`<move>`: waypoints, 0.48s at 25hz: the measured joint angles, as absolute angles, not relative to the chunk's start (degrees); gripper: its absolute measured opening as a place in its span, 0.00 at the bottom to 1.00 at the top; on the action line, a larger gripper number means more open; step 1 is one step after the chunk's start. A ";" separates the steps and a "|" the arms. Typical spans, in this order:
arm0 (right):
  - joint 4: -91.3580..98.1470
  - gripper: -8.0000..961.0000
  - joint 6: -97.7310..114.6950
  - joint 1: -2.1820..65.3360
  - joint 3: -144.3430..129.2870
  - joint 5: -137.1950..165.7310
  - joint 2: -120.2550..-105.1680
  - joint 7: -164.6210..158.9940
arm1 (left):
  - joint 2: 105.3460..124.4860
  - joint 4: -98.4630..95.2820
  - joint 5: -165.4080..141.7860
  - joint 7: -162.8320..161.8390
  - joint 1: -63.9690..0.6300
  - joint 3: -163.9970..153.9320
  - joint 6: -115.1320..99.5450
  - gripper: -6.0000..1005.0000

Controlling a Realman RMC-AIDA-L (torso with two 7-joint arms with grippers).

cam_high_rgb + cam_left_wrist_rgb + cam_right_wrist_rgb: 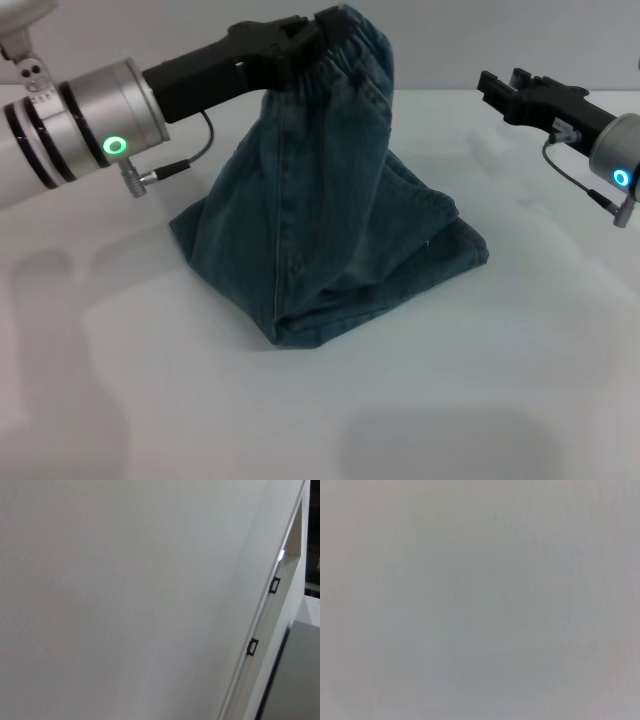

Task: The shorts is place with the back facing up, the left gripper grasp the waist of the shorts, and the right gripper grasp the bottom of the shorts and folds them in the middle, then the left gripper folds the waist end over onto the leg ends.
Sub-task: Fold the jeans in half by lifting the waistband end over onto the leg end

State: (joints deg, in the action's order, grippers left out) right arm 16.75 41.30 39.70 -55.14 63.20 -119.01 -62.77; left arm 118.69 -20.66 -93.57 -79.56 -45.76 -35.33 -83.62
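Dark blue denim shorts (330,210) hang in the middle of the head view, folded lengthwise. My left gripper (315,35) is shut on their elastic waist and holds it high above the table. The leg ends (330,315) rest bunched on the white table (300,410). My right gripper (497,92) hovers to the right of the shorts, apart from them, with nothing in it. Neither wrist view shows the shorts or any fingers.
The white table surface surrounds the shorts on all sides. The left wrist view looks at a white wall with a door frame (265,615) at one side. Only a plain grey surface fills the right wrist view.
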 joint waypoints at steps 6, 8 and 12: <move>16.20 0.51 41.46 39.33 -55.13 63.19 -119.01 -62.44 | 118.73 -17.62 -92.33 -78.18 -46.88 -35.39 -83.00 0.05; 15.98 0.51 41.55 39.29 -55.21 63.19 -119.05 -62.34 | 118.73 -17.03 -91.74 -78.09 -47.04 -35.40 -82.84 0.05; 15.63 0.51 41.64 39.26 -55.21 63.19 -119.07 -62.31 | 118.77 -16.56 -91.02 -78.07 -47.02 -35.42 -83.14 0.27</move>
